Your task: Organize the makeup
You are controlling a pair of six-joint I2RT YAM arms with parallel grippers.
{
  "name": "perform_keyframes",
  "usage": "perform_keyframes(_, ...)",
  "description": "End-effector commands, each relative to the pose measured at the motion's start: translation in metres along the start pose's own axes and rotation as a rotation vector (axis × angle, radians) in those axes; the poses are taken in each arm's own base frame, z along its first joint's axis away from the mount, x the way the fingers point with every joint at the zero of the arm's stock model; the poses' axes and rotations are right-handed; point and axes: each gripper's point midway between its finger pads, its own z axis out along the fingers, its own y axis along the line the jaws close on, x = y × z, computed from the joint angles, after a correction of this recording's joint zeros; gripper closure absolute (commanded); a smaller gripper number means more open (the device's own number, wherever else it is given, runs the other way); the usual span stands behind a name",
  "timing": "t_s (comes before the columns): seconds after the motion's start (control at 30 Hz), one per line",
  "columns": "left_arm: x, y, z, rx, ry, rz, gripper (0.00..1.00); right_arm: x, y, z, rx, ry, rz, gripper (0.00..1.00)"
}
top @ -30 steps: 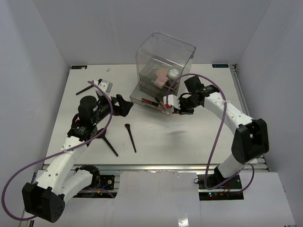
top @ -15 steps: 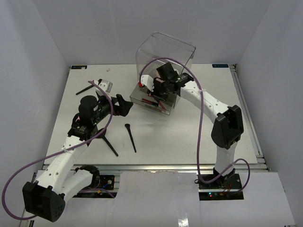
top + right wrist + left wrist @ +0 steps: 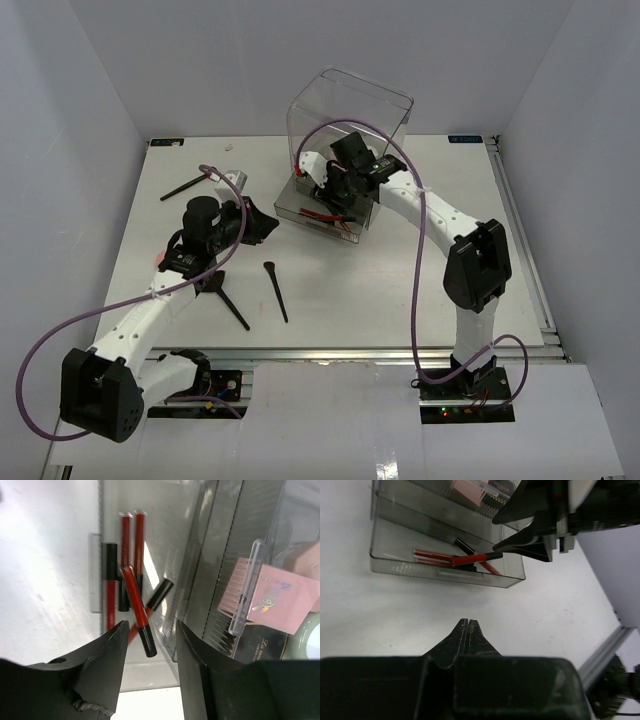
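Note:
Several thin red-and-black sticks [image 3: 125,575] lie in the pulled-out bottom drawer [image 3: 292,207] of the clear plastic box [image 3: 350,125]. My right gripper [image 3: 150,632] hangs open just above that drawer; one stick [image 3: 138,611] lies tilted across the others below the gap, touching neither finger. Pink [image 3: 286,598] and black [image 3: 265,644] compacts sit in the drawers above. My left gripper [image 3: 469,623] is shut on nothing, high over the table in front of the drawer [image 3: 445,569]. Black-handled brushes [image 3: 276,291] [image 3: 231,308] [image 3: 184,187] lie on the table.
A small pale block is part of the left wrist, close to the left arm's cable. The right arm reaches over from the right, and its gripper [image 3: 530,535] shows at the drawer's right end in the left wrist view.
My right arm swung left from beside the drawer to over it and opened, letting the stick drop in. My left gripper went from open to shut and shifted slightly.

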Motion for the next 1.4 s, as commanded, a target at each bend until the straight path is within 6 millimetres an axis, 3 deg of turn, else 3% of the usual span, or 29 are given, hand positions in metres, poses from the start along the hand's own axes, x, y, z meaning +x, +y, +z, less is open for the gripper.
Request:
perform_keyframes(0.0,0.029,-0.008,0.010,0.033,0.092,-0.306,1.00,-0.067,0.031,-0.086,-0.129,-0.327,-0.019,0.53)
perform_keyframes(0.2,0.061,0.007,0.037,-0.025,0.163,-0.454,1.00,-0.083,0.056,-0.169,-0.126,-0.527,-0.079,0.53)
perform_keyframes(0.27,0.069,0.014,0.050,-0.056,0.182,-0.484,1.00,-0.076,0.059,-0.191,-0.103,-0.579,-0.080,0.50)
perform_keyframes(0.43,0.088,0.026,0.085,-0.119,0.219,-0.554,1.00,-0.049,0.034,-0.239,0.033,-0.710,-0.026,0.44)
perform_keyframes(0.53,0.090,0.025,0.109,-0.122,0.217,-0.566,1.00,-0.024,0.031,-0.246,0.081,-0.737,0.014,0.46)
perform_keyframes(0.67,0.086,0.025,0.141,-0.138,0.209,-0.557,1.00,-0.013,0.037,-0.253,0.088,-0.768,0.006,0.46)
perform_keyframes(0.73,0.074,0.023,0.155,-0.132,0.191,-0.550,1.00,-0.007,0.038,-0.250,0.088,-0.767,0.012,0.46)
perform_keyframes(1.13,0.029,0.032,0.188,-0.180,0.100,-0.445,1.00,0.009,0.043,-0.230,0.073,-0.742,0.015,0.47)
perform_keyframes(1.37,0.025,0.031,0.216,-0.147,0.113,-0.448,0.99,0.014,0.041,-0.225,0.084,-0.728,0.021,0.47)
